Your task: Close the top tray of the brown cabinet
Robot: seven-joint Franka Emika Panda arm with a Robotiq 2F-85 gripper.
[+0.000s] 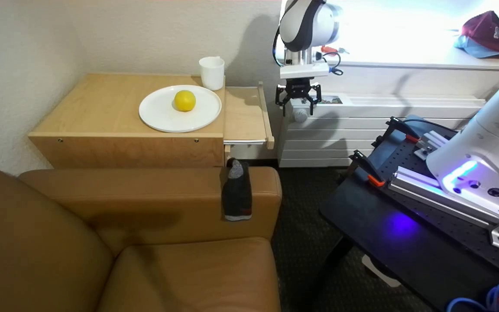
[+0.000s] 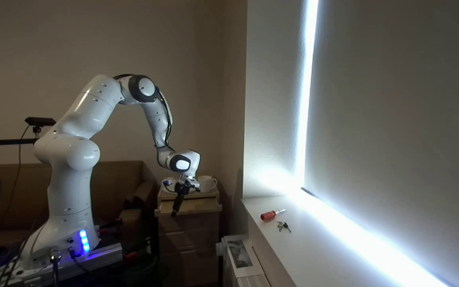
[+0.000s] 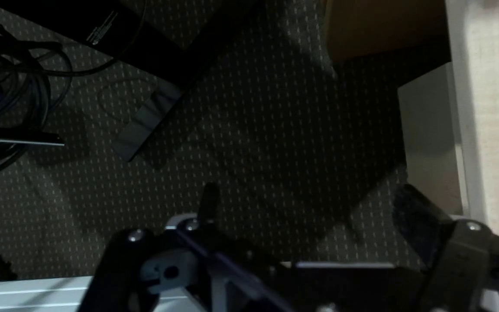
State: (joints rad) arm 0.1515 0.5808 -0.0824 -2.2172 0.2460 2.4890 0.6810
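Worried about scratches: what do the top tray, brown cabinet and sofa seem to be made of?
The top tray looks like pale matt wood: faint streaks on its rim in the wrist view. The brown cabinet seems smooth wood or veneer, given the mottled grain on its side. The sofa looks like leather, perhaps imitation, with a soft sheen and a seam along its armrest.

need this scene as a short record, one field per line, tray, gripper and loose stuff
task state: top tray of the brown cabinet pulled out, not yet closed
holding: nothing; gripper open, beyond the tray's outer edge, not touching it
on cabinet: white plate bearing a yellow ball; white mug beside the plate
by cabinet: brown sofa, dark sock draped over its armrest
on windowsill: red screwdriver, keys, maroon cap
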